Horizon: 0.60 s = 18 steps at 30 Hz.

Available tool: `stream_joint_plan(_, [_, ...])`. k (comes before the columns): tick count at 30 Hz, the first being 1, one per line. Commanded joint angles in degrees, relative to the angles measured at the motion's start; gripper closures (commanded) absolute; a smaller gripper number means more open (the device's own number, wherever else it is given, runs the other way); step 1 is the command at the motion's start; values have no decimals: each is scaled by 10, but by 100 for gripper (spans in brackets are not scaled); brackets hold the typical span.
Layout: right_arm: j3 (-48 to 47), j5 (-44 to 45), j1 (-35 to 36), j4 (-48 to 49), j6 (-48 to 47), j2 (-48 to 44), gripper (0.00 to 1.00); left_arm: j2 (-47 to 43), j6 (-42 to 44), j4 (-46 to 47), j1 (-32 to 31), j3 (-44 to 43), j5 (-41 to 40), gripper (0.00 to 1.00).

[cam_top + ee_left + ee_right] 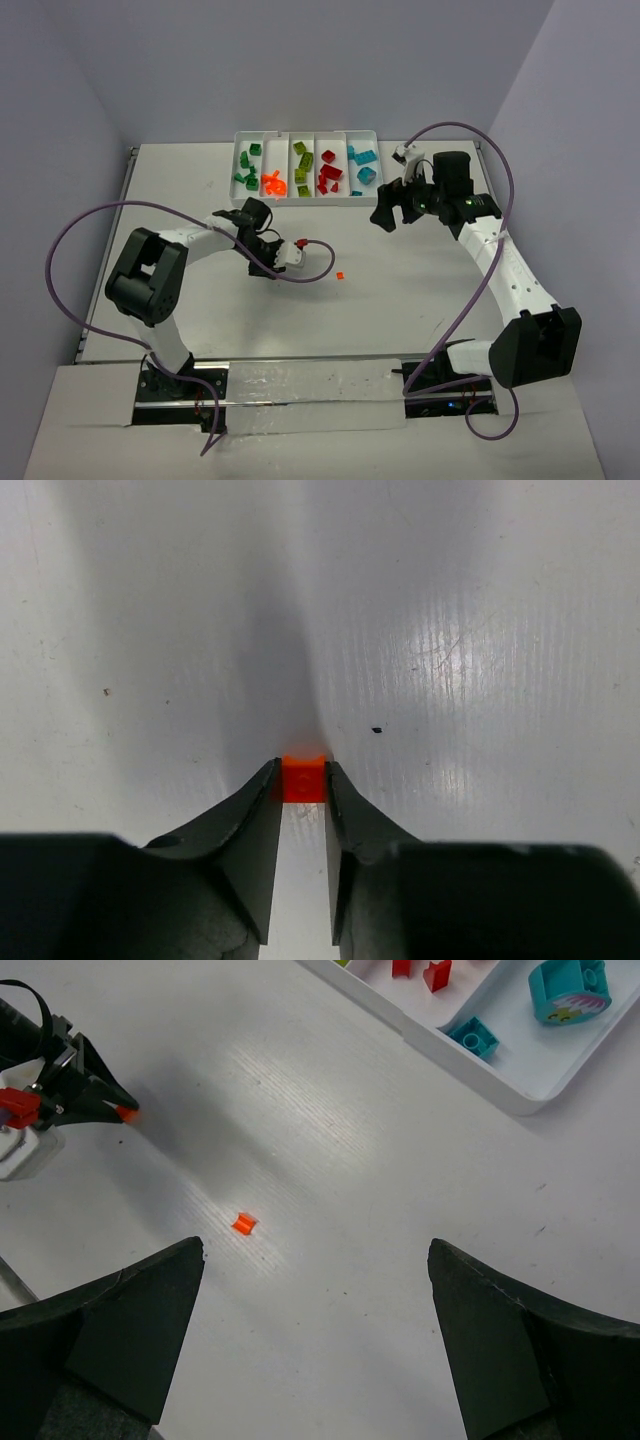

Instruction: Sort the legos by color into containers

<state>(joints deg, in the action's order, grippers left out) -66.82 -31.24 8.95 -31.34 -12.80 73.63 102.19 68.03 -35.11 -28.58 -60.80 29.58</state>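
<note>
Right, this is the pick step. My left gripper (302,788) has its jaws drawn nearly together on a tiny orange brick (303,778) resting on the table (480,630), one tip against each side. I can't quite tell how firm that hold is. Next I'd lift cleanly and carry it to the tray (300,135), second compartment from the left, where the orange pieces (273,183) lie. My right gripper (315,1340) gapes wide, holding nothing. A second orange bit (244,1223) waits nearby.
</note>
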Motion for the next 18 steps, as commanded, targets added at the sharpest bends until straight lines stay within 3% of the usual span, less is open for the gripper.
stream_joint_plan(1, [4, -8, -5, 8, -8, -12, 0, 23, 23, -14, -6, 2, -19, 72])
stream_joint_plan(8, [18, -8, -5, 11, -11, -9, 0, -3, -32, -57, 1, -29, 6, 98])
stream_joint_plan(10, [22, -10, -5, 13, -9, -9, 0, -9, -70, -63, 14, -55, 20, 100])
stream_joint_plan(14, [33, -15, -5, 19, -2, -9, 0, -2, -233, -11, 72, -171, 50, 100])
stream_joint_plan(18, [40, -14, -5, 22, 3, -10, 0, 53, -400, 98, 115, -282, -22, 100])
